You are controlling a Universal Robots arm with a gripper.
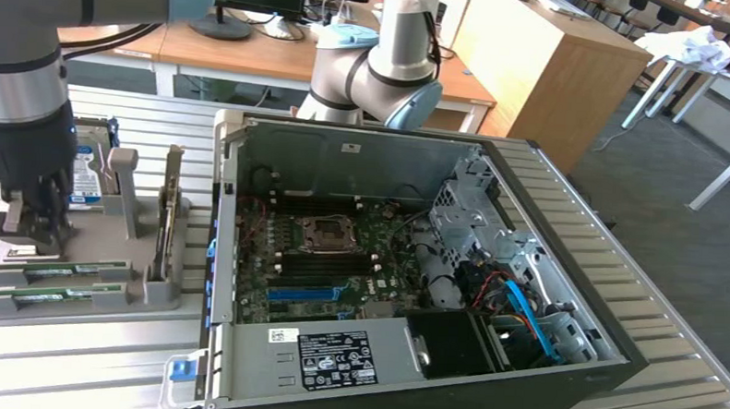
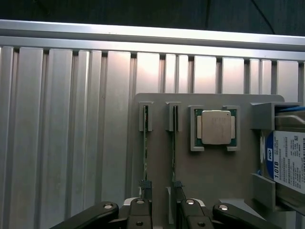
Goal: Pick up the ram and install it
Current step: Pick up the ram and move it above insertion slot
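On the holder (image 1: 39, 318), ram (image 1: 64, 270) — thin green stick, white label — end effector (image 1: 28, 236) near, jaws apart

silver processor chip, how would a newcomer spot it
Find the flat grey holder tray on the ribbed aluminium table. The square silver processor chip sits between thin green ram sticks and a blue-labelled hard drive; it alone is square and shiny.

WD logo and 1.0TB on hard drive (image 2: 287, 160) label, other print unreadable
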